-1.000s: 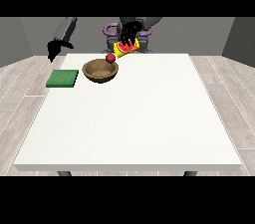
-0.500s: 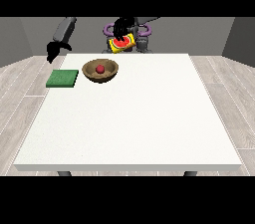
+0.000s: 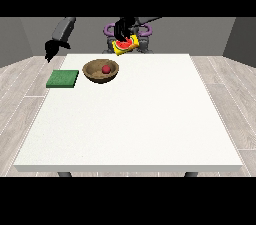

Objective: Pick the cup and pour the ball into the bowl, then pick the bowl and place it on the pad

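The red ball (image 3: pixel 106 69) lies in the wooden bowl (image 3: pixel 95 74) near the table's (image 3: pixel 135 119) far edge, with the green pad (image 3: pixel 63 78) just beside it at the far corner. The hand at the view's right (image 3: pixel 121 30) grips the yellow cup (image 3: pixel 125 45), tipped, above that edge. The hand at the view's left (image 3: pixel 51 49) hangs nearer the pad, fingers unreadable; the bowl-to-pad move looks next.

A bare test room: white table (image 3: pixel 130 119), grey walls (image 3: pixel 200 31), wood-plank floor (image 3: pixel 22 89).

Red ball (image 3: pixel 106 69) inside wooden bowl (image 3: pixel 95 74)
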### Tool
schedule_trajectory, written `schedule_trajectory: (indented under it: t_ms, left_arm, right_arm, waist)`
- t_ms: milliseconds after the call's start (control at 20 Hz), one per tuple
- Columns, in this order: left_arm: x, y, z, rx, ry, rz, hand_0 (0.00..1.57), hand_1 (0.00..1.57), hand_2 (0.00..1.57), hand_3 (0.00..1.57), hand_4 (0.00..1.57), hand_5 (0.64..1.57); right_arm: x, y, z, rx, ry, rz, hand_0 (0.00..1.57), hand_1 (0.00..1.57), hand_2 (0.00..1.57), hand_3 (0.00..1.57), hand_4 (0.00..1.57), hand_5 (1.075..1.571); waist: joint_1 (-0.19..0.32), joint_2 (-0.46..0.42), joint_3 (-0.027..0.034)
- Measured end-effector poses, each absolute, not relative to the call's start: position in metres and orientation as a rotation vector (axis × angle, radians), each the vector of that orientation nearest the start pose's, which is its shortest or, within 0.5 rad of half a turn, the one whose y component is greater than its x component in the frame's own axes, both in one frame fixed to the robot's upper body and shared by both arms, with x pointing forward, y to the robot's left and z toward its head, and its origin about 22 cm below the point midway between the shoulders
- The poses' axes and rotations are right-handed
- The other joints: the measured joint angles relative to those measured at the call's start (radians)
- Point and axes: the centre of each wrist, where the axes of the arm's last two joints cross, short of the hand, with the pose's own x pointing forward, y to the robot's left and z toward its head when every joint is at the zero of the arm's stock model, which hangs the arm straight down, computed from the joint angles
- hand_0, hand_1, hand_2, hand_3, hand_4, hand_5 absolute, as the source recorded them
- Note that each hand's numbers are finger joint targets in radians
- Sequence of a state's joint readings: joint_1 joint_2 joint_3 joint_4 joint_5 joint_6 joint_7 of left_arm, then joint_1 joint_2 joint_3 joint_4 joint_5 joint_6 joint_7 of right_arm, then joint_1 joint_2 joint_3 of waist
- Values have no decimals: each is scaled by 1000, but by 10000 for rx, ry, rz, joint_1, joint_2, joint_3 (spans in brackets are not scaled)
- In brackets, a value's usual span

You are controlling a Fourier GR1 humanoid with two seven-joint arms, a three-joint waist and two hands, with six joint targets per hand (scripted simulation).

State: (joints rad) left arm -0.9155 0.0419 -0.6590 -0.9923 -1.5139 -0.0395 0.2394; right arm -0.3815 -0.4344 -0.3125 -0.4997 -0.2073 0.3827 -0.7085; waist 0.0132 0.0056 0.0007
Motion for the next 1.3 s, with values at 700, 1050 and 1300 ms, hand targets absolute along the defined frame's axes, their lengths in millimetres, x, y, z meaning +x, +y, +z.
schedule_trajectory:
  t_ms: [700, 1050, 1300]
  left_arm:
    - [360, 132, 70, -16430, 28750, 20125, 1315, 1315, 1141, 835, 1368, 1571]
    - [333, 184, 18, -12799, 34908, 15208, 1176, 1176, 1071, 719, 1413, 1564]
    - [341, 211, 21, -8720, 37927, 11346, 0, 0, 0, 0, 0, 977]
  right_arm:
    - [235, -446, -81, -790, -16598, -2372, 0, 0, 363, 262, 720, 1557]
    - [248, -457, -60, -1230, -17813, -3135, 0, 0, 417, 241, 685, 1550]
    - [261, -458, -44, -1154, -18768, -3538, 0, 0, 297, 0, 109, 1533]
  waist:
    - [1680, 736, -61]
    - [2724, 2522, -92]
    - [2948, 3533, -166]
